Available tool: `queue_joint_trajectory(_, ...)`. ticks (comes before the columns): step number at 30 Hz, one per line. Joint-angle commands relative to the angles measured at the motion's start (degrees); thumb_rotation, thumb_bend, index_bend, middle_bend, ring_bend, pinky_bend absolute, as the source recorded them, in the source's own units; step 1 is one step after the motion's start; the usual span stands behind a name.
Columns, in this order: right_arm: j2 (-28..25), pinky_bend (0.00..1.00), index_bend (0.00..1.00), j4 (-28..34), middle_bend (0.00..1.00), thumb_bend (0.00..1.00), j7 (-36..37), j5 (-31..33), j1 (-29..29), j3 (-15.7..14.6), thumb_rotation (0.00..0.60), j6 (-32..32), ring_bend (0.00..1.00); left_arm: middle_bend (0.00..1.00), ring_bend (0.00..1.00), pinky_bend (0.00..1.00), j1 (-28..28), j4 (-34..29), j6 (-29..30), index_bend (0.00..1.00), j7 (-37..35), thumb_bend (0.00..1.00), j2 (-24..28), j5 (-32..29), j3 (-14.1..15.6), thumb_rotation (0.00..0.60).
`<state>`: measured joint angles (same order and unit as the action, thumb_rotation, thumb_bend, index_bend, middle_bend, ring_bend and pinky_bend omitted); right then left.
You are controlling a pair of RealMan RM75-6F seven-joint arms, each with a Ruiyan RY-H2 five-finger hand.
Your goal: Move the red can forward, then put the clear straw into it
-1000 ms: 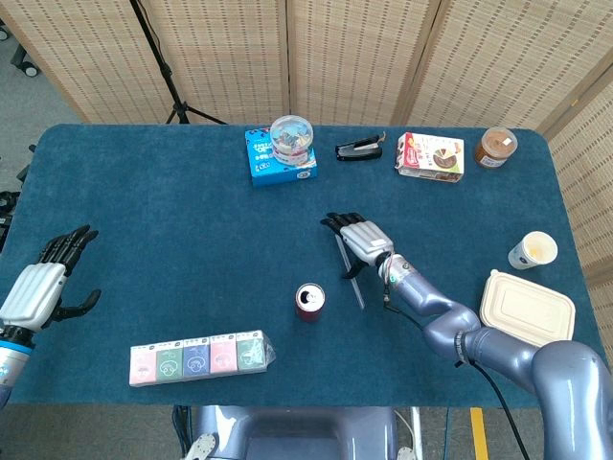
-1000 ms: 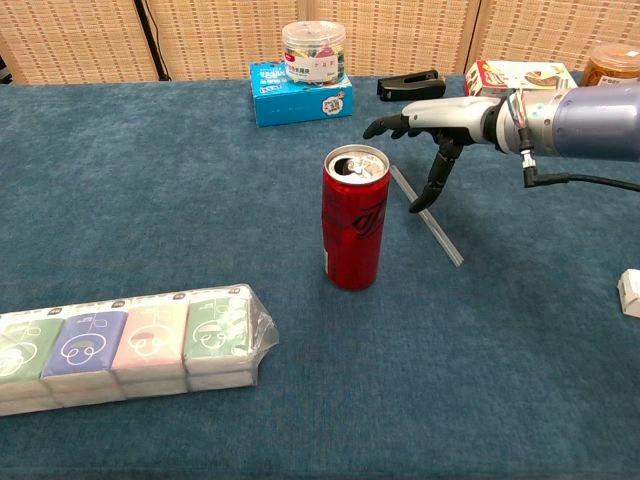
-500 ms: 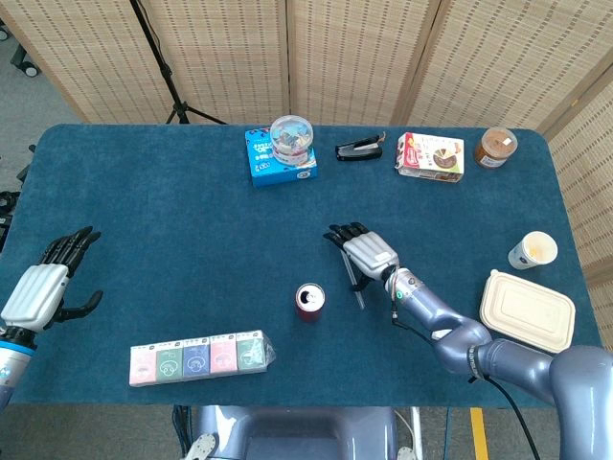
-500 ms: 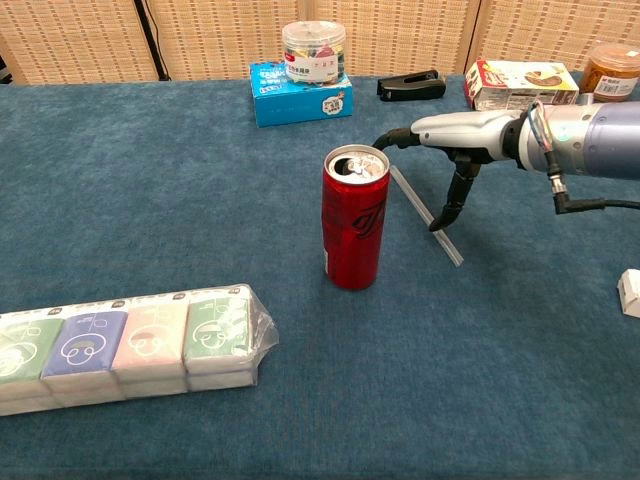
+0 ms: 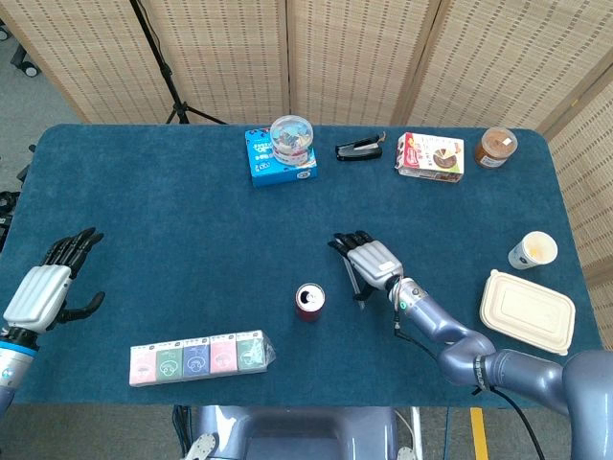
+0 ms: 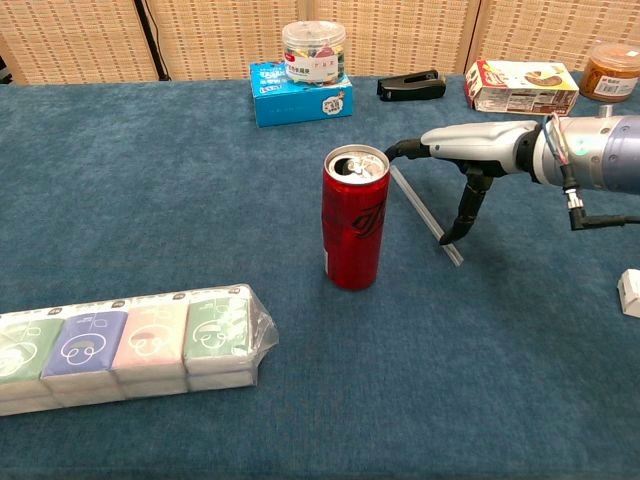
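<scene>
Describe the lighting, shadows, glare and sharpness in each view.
Head view: even, soft light; the red aluminium can casts barely any shadow, all sharp. Chest view: a glint on the can's rim, the clear plastic straw crisp beneath the right hand, the far orange-lidded jar slightly soft.

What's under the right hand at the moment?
The clear straw lies flat on the table beneath the right hand, beside the red can. One fingertip reaches down to the straw's near end. In the head view the hand covers the straw's far end.
</scene>
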<state>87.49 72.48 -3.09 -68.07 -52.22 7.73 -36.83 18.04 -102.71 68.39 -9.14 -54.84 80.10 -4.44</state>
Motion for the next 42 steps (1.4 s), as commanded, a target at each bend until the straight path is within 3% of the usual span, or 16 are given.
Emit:
queue_joint_trajectory(1,0.28,0.0,0.0,-0.02,0.0,0.0,-0.56,0.64,-0.06,0.02,0.6,0.15,0.0,0.0,0.0,0.0,0.0,-0.02,0.0,0.0,0.05,0.36,-0.02,0.0,0.01,0.6)
queue_joint_trajectory(17,3.26,0.0,0.0,-3.16,0.0,0.0,-2.05,3.59,-1.63,0.73,0.6,2.21,0.0,0.0,0.0,0.0,0.11,0.1,-0.16,0.0,-0.45,0.36,0.25,-0.22,-0.1,0.6)
queue_joint_trajectory(42,-2.08,0.0,0.0,-1.9,0.0,0.0,-10.95,5.15,-1.66,-2.71,0.6,1.98,0.0,0.0,0.0,0.0,0.31,-0.26,-0.72,0.0,0.25,0.36,0.43,-0.43,0.1,0.6)
